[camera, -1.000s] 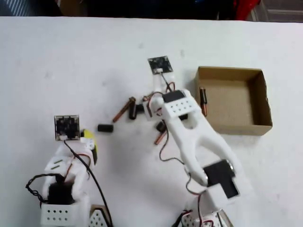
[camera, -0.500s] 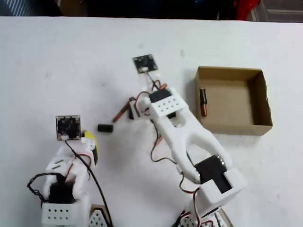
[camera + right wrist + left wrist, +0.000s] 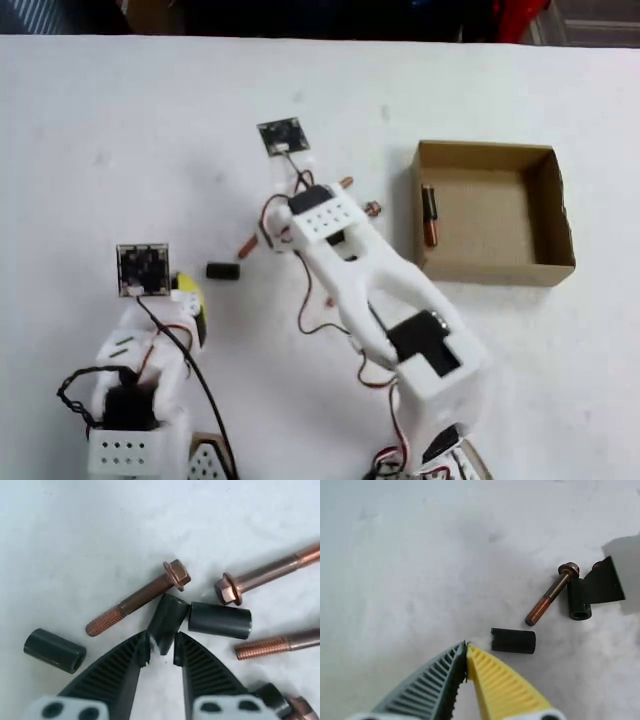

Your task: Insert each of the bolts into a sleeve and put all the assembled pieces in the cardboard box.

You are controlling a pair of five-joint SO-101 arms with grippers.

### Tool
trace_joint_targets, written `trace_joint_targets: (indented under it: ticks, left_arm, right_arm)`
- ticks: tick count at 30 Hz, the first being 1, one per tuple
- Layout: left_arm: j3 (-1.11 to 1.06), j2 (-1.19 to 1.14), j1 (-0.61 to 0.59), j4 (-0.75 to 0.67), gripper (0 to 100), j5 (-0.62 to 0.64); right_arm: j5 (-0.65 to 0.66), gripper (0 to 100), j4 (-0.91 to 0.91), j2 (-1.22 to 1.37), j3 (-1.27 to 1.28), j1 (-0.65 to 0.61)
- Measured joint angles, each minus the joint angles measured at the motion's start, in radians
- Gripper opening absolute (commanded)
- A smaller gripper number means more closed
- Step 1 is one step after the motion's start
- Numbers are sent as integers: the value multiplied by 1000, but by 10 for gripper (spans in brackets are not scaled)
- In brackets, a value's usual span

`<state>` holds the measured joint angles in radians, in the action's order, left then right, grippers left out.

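Two arms are sitting at the white table (image 3: 120, 120). The right arm is lying stretched far forward and low, with its black right gripper (image 3: 161, 650) pointing down. Its jaws are standing apart, straddling the near end of a short black plastic sleeve (image 3: 167, 616). A copper-coloured flanged bolt (image 3: 137, 597) is lying just beyond one jaw tip, and a second black sleeve (image 3: 220, 620) just beyond the other. The left arm is sitting folded back by its base, and the grey-and-yellow left gripper (image 3: 466, 655) is holding its jaws together on nothing. A third black sleeve (image 3: 513, 640) is lying just beside the yellow jaw's tip. The brown cardboard box (image 3: 487, 150) is sitting well apart from both pairs of jaws, with one assembled bolt-and-sleeve piece (image 3: 429, 215) lying inside.
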<state>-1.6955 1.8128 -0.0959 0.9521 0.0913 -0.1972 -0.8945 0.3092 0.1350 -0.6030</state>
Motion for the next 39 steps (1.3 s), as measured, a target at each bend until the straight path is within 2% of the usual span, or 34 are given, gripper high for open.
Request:
trace_joint_targets:
  ticks: [9,14,20,22,26,34,39]
  left_arm:
    - [0,0,0,0,23,0]
    - [0,0,0,0,23,0]
    - [0,0,0,0,23,0]
    - [0,0,0,0,23,0]
    - [0,0,0,0,23,0]
    - [0,0,0,0,23,0]
    - [0,0,0,0,23,0]
  right_arm:
    - [0,68,0,91,-78,2]
    - [0,124,2,120,-97,2]
    - [0,125,-6,138,-97,-5]
    - [0,111,-21,138,-97,-5]
    - [2,12,-68,138,-98,-2]
    - [2,17,-86,138,-98,2]
    - [3,17,-176,137,-112,-2]
